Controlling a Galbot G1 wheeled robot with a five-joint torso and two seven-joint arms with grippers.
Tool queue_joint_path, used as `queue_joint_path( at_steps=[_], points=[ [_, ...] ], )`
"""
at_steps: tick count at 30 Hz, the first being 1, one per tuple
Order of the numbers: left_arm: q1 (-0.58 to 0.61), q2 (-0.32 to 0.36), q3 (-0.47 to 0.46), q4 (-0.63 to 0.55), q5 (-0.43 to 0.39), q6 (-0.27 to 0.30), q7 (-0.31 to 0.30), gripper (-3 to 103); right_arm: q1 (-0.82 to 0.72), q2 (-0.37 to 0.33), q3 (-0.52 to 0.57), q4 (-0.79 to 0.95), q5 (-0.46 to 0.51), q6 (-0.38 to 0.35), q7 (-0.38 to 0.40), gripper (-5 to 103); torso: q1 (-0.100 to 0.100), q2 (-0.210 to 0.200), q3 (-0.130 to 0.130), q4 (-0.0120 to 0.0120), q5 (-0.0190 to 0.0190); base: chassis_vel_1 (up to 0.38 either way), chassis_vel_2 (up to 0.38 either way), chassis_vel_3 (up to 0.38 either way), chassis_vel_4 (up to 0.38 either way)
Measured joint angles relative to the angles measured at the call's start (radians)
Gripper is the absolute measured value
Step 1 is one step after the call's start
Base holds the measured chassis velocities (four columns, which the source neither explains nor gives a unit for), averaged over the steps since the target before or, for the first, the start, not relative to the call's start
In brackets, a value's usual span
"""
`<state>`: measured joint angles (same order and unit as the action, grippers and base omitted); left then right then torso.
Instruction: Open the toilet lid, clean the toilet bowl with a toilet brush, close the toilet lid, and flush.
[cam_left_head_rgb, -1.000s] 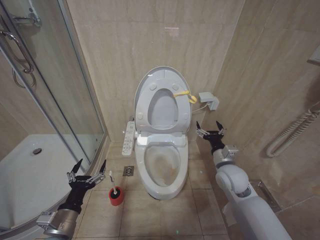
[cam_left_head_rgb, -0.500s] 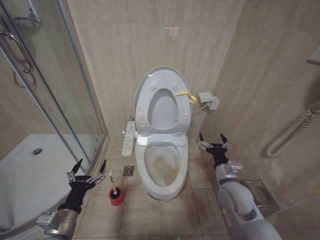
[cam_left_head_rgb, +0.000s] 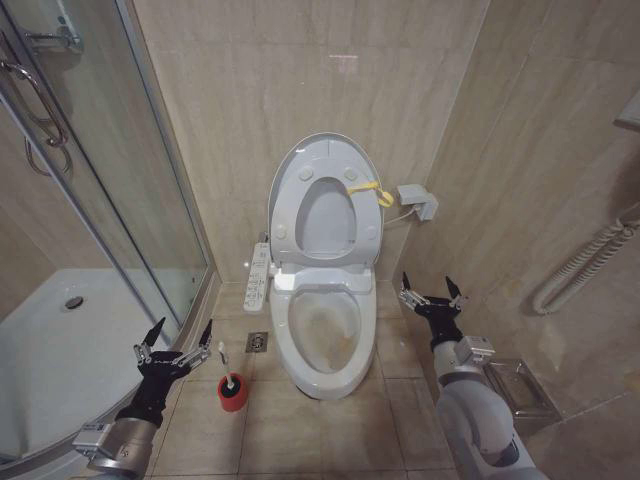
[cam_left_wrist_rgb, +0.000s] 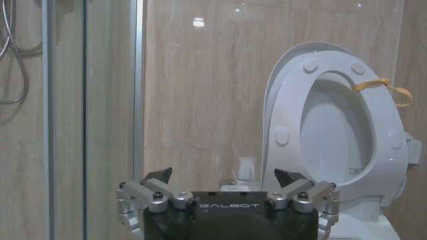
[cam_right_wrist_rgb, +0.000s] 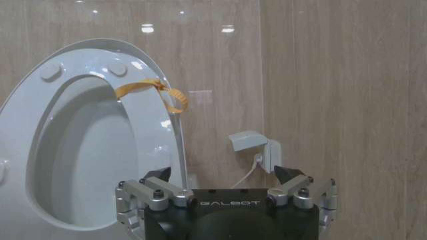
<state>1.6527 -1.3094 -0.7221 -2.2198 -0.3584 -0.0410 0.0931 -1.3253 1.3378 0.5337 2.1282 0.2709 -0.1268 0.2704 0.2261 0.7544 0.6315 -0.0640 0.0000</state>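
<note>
right gripper (cam_left_head_rgb: 427, 292) spread wide and holding nothing, hanging just right of the toilet bowl (cam_left_head_rgb: 322, 340) near the side wall. left gripper (cam_left_head_rgb: 176, 341) also wide and empty, left of the bowl, with the toilet brush (cam_left_head_rgb: 228, 372) standing in its red cup (cam_left_head_rgb: 233, 394) between it and the bowl. toilet lid (cam_left_head_rgb: 290, 160) is up against the back wall, seat (cam_left_head_rgb: 325, 215) raised with it, yellow band (cam_left_head_rgb: 368, 189) on the seat's right edge, stained bowl exposed.

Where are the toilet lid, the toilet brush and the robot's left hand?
toilet lid (cam_left_head_rgb: 296, 152): head view, raised upper rim.
toilet brush (cam_left_head_rgb: 221, 351): head view, white handle tip.
left hand (cam_left_head_rgb: 176, 337): head view, between fingertips.
</note>
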Motion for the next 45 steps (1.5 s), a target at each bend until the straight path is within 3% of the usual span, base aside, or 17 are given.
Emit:
queue_joint_path(
  at_steps=[45],
  points=[
    [0.000, 0.000, 0.000, 0.000, 0.000, 0.000, 0.000, 100, -0.042, 0.015, 0.006, 0.046, -0.008, -0.011, -0.028, 100, 0.000, 0.000, 0.000, -0.0001, 0.0000, 0.000, 0.000, 0.000, 0.000]
  ],
)
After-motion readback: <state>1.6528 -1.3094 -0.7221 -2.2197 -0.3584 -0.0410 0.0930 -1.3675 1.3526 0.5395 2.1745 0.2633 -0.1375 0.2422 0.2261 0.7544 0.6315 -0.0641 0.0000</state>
